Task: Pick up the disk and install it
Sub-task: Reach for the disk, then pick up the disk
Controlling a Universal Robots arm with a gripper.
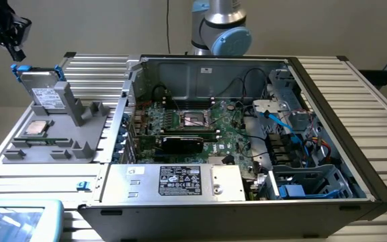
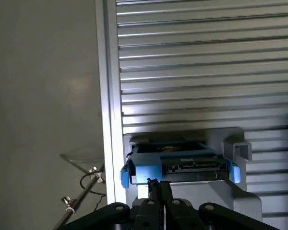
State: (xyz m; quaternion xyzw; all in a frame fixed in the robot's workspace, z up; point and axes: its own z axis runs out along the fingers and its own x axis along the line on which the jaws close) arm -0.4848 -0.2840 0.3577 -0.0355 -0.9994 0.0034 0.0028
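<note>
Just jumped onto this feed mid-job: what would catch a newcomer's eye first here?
The open computer case dominates the exterior view's centre, its green motherboard exposed. At that view's left, the disk stands upright in a grey holder, blue carrier tabs on top, with the gripper hovering just above it, not touching. In the wrist view, the fingers are shut, pointing at the disk's edge.

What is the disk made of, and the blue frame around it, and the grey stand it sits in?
Disk: looks like dull grey metal, with a white label that seems to be paper.
Blue frame: probably plastic, by its bright even colour and moulded tabs.
Grey stand: matte, blocky and uniform, likely plastic, though painted metal can't be ruled out.
</note>
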